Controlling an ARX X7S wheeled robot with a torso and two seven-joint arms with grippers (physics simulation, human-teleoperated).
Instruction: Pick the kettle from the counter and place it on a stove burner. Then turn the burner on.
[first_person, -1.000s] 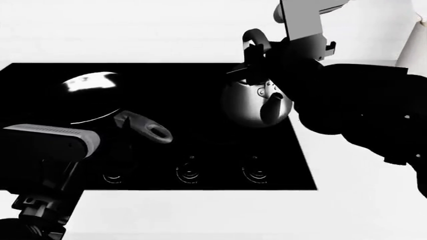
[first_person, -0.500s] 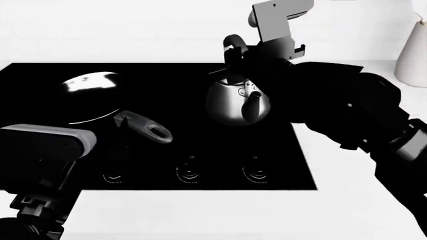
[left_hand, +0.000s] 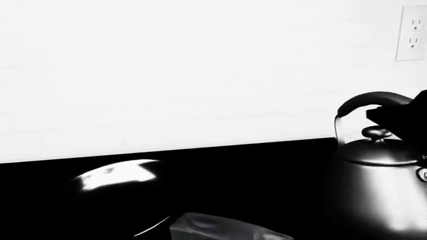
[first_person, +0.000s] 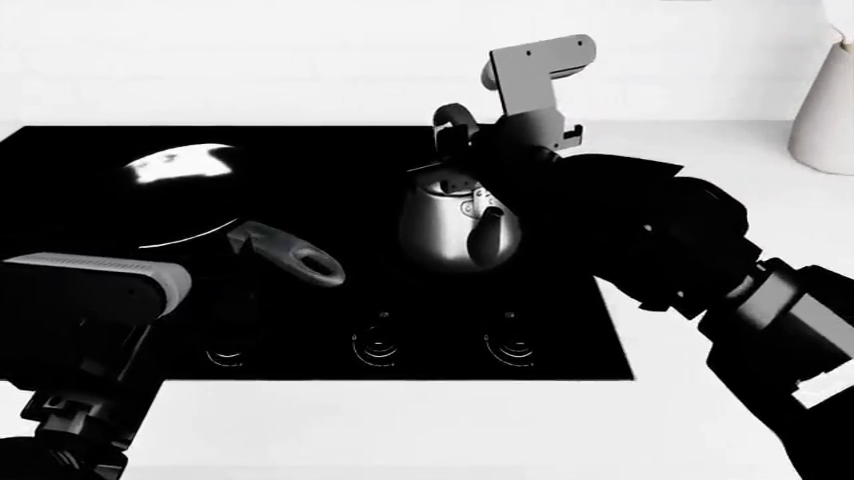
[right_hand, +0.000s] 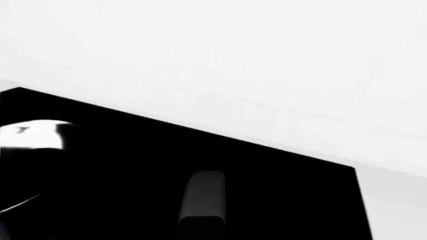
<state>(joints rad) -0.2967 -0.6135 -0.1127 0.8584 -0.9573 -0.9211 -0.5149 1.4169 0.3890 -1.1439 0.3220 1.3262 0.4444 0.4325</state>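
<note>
Right gripper (first_person: 470, 135) seemingly clamping kettle (first_person: 458, 232) handle, wrist raised

wall (first_person: 267, 60): plain white, runs behind the worktop | outlet (left_hand: 413, 33): white double socket on the wall | vase (first_person: 825, 100): pale, tapered, at far right by the wall, partly cut off by the frame | light: bright and even, blows out the whites, leaves a glare patch on dark surfaces
</note>
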